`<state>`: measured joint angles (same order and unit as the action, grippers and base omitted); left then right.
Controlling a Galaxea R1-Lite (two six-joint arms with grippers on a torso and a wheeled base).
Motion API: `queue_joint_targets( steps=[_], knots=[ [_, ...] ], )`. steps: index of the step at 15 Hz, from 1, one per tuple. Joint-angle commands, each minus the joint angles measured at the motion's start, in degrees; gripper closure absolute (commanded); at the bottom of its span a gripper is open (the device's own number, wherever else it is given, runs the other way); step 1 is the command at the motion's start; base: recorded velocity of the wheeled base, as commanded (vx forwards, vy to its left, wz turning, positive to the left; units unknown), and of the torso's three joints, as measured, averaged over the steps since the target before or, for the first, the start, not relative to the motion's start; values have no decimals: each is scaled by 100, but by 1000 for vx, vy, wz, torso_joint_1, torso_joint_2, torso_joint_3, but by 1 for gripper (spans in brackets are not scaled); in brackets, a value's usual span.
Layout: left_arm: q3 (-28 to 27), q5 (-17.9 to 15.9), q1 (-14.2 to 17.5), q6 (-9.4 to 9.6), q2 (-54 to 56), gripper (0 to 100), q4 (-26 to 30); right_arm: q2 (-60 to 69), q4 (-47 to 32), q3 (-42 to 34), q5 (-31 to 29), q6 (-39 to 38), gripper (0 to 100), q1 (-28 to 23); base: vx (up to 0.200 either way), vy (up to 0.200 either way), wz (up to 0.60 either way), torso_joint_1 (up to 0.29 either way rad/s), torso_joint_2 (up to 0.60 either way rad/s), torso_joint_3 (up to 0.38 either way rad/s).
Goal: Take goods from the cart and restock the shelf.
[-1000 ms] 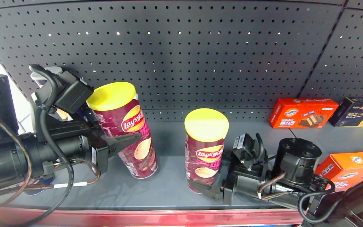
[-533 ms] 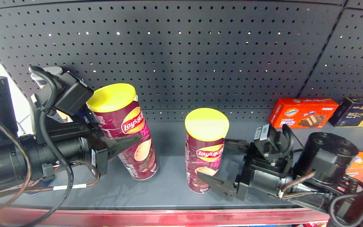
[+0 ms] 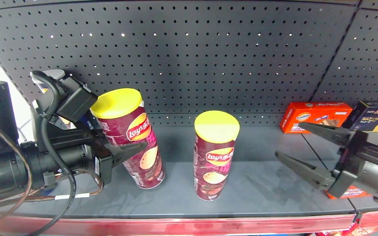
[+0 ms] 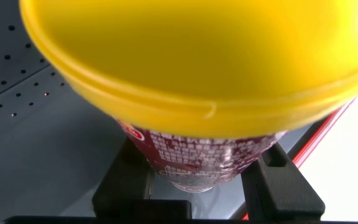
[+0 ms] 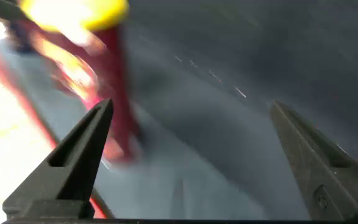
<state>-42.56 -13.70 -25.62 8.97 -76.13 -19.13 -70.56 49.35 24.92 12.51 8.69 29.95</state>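
Now, on the shelf (image 3: 176, 200), the left fingers (image 3: 126, 149) gripped a tilted can (image 3: 136, 124) at mid-height, its long axis leaning with the lid toward that arm and its base at or just above the shelf. A second can (image 3: 215, 157) stood upright at the middle. The right fingers (image 3: 304, 168) were spread wide and empty, well to its right.

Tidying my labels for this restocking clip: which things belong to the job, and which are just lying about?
Job: tilted chip can, gripped by the left tool; upright chip can standing free on the shelf; open right tool.
Lying about: orange box and dark box at the back right; second orange box nearer the front.
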Motion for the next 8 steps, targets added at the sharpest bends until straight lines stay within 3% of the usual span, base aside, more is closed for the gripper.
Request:
queue_joint_targets(
  steps=[1,3,8],
  knots=[
    [2,-1,-13,-1,10,100,-3,1844,-1595,-22,-636,27,0,-315,0,0,0,0,0,0],
    [2,-1,-30,8,19,100,-3,2617,-2430,-48,-697,71,0,-279,0,0,0,0,0,0],
    [186,8,-4,8,169,100,-3,3382,-2562,-418,-1347,45,0,-359,0,0,0,0,0,0]
  ],
)
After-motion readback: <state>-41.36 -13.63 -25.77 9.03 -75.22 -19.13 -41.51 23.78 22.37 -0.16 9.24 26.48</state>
